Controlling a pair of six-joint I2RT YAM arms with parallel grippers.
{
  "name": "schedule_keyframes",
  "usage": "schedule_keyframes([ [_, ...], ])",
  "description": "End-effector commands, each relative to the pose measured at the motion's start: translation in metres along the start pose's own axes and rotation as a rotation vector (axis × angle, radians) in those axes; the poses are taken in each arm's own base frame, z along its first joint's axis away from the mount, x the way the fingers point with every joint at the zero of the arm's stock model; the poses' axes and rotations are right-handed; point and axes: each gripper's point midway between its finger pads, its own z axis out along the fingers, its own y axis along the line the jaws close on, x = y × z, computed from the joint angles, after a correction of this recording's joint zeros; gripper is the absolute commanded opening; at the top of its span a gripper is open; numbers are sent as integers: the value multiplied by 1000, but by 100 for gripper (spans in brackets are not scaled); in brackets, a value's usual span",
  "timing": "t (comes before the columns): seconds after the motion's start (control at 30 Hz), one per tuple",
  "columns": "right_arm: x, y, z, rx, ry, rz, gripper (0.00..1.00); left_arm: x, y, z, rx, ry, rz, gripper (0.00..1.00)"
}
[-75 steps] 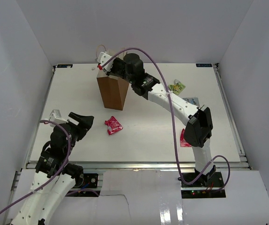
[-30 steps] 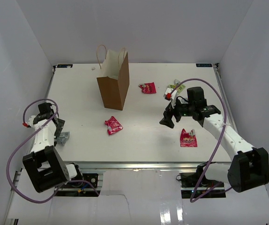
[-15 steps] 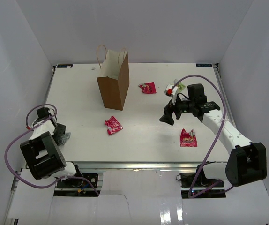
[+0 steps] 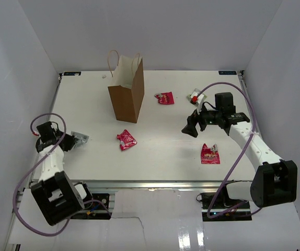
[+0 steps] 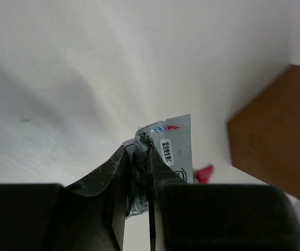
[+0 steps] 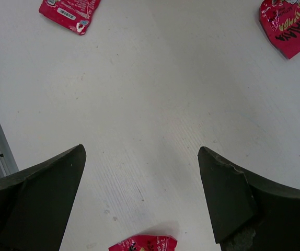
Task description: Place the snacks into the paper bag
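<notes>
The left tool [image 5: 138, 157] was clamped on a silver-grey packet [image 5: 172, 149], well left of the paper bag [image 4: 126, 99]; its wrist view showed the pinch. The right tool [image 6: 141, 151] stood apart.

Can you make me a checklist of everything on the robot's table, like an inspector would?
Surface: white table, no spills seen.
Job's things: paper bag upright; three red packets lying outside it; silver packet pinched, off to the left.
Clutter: a green-and-white packet at the back right.
End effectors: left end effector shut on the silver packet; right end effector open and empty above the table.
Cables: purple cables loop over both arms.
Surroundings: plain white walls.
</notes>
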Motion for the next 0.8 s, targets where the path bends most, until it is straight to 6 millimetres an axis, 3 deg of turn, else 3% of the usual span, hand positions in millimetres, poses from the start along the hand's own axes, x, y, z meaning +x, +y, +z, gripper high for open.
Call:
schedule_keyframes([
  [0.0, -7, 3, -6, -7, -29, -5, 94, -12, -81, -51, 407, -55, 141, 17],
  [0.13, -8, 0, -5, -7, -32, -7, 94, -2, -132, -92, 600, -17, 209, 14],
  [0.17, -9, -1, -5, -6, -33, -13, 94, 4, -153, -108, 664, -14, 233, 13],
  [0.27, -10, -4, -6, 2, -35, -18, 94, 7, -192, -142, 787, -64, 287, 11],
  [0.3, -11, -5, -6, 6, -37, -22, 94, 0, -209, -160, 832, -94, 295, 11],
  [0.43, -11, -8, -8, 17, -36, -22, 93, 2, -256, -199, 933, -132, 391, 10],
  [0.47, -11, -9, -9, 17, -37, -22, 94, 2, -265, -198, 938, -127, 404, 10],
  [0.5, -10, -9, -9, 18, -36, -20, 94, -1, -279, -211, 965, -151, 421, 10],
  [0.63, -12, -9, -11, 25, -43, -19, 94, 25, -324, -219, 1007, -135, 496, 10],
  [0.7, -11, -9, -13, 28, -43, -18, 94, 28, -341, -198, 955, -143, 502, 10],
  [0.73, -11, -10, -14, 36, -44, -16, 94, 33, -356, -207, 973, -157, 523, 10],
  [0.77, -10, -10, -14, 35, -43, -15, 94, 27, -359, -197, 914, -196, 512, 10],
])
